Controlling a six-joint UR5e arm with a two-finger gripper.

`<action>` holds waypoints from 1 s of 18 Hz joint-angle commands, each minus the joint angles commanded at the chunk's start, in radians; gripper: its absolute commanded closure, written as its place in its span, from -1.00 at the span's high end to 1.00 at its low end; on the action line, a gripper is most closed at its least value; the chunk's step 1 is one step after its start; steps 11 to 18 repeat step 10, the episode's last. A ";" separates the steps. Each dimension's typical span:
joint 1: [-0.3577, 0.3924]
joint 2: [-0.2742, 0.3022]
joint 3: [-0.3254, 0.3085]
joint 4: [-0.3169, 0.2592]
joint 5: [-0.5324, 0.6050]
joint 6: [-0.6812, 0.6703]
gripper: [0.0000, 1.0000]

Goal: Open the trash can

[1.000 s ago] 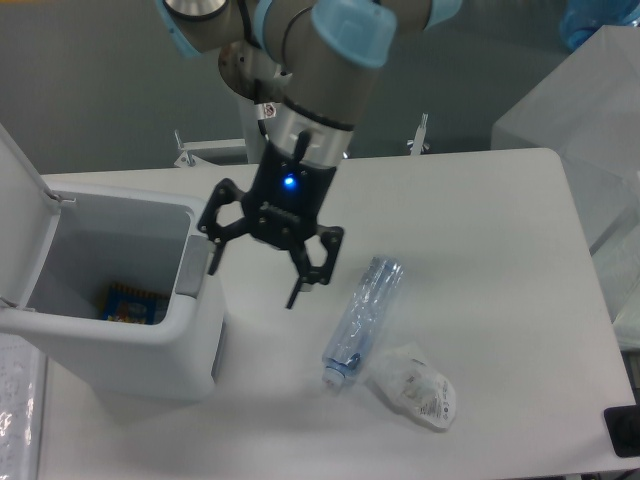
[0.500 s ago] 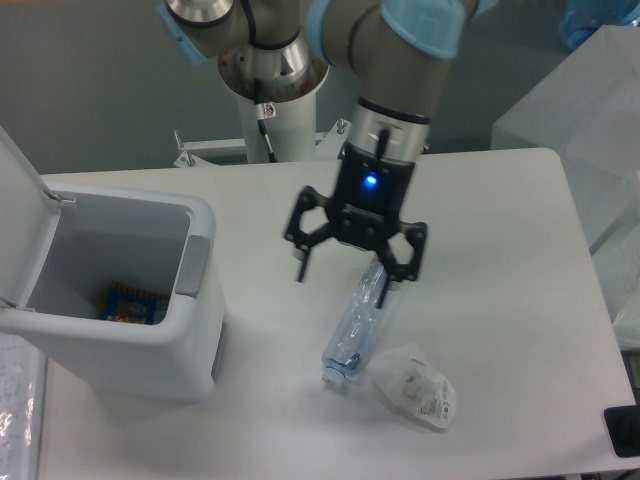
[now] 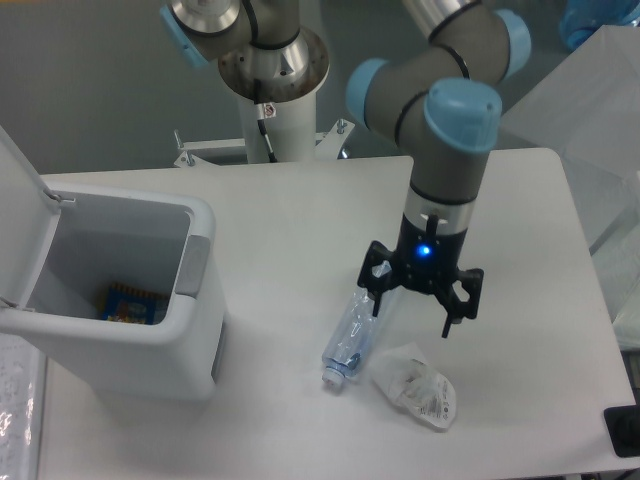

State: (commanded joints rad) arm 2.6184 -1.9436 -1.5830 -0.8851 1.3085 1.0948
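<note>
The trash can (image 3: 150,340) is a big white boxy bin at the table's left. Its lid (image 3: 18,190) stands tipped up on the far left side, and the inside shows a blue and yellow packet (image 3: 130,303) at the bottom. A grey push tab (image 3: 192,265) sits on its right rim. My gripper (image 3: 413,315) hangs open well to the right of the bin, pointing down, high above the table near a clear plastic bottle (image 3: 352,330). Nothing is between its fingers.
A crumpled clear plastic bag (image 3: 417,388) lies just right of the bottle's cap end. A translucent box (image 3: 590,130) stands at the table's right edge. The robot's base column (image 3: 268,90) rises behind the table. A dark object (image 3: 625,430) sits at the lower right corner.
The gripper has swung from beside the bin's right rim across the table to the right and lower, ending near the bottle. It stays open. The bin's lid is up throughout.
</note>
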 joint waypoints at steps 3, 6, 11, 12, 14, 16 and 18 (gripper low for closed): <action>0.006 -0.009 0.001 -0.003 0.026 0.085 1.00; -0.008 -0.028 0.003 -0.008 0.150 0.103 1.00; -0.043 -0.051 0.006 -0.006 0.235 0.102 1.00; -0.043 -0.051 0.006 -0.006 0.235 0.102 1.00; -0.043 -0.051 0.006 -0.006 0.235 0.102 1.00; -0.043 -0.051 0.006 -0.006 0.235 0.102 1.00; -0.043 -0.051 0.006 -0.006 0.235 0.102 1.00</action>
